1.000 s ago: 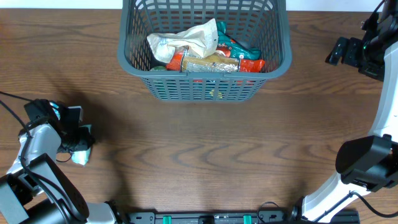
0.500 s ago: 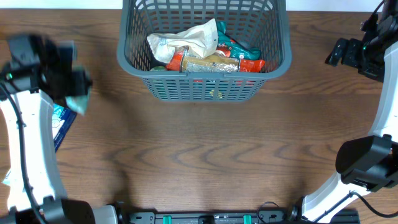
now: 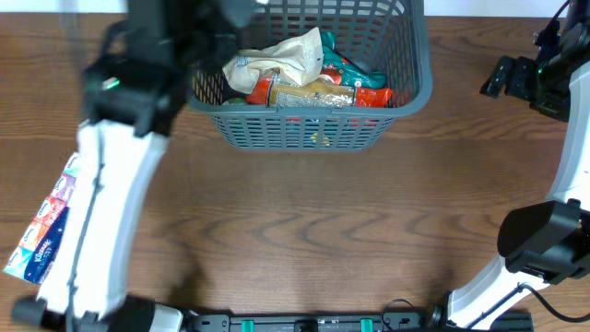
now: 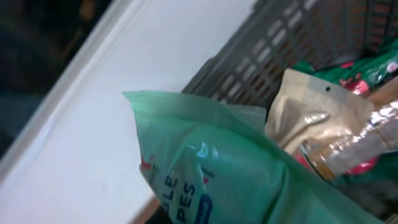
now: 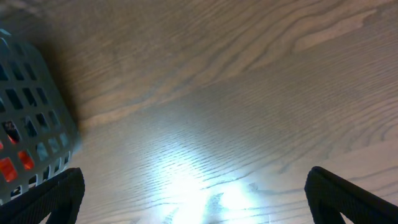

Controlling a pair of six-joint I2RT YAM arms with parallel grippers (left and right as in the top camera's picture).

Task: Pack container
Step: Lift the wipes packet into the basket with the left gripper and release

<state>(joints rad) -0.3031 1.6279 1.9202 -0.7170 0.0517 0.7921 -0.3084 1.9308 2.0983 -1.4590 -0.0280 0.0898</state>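
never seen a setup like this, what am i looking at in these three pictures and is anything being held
These are two robot arms at a wooden table, each ending in a two-finger gripper. The overhead picture looks straight down; the other two come from cameras on each wrist.

At the far edge stands a dark grey slotted container, already holding several snack packets. A colourful pack lies on the table at the left.

The left arm reaches over the container's left corner. Its wrist view shows a green packet right up against the camera, above the container, so it appears to be carrying it, jaws shut.

The right gripper rests at the right, open and empty, looking at bare table.
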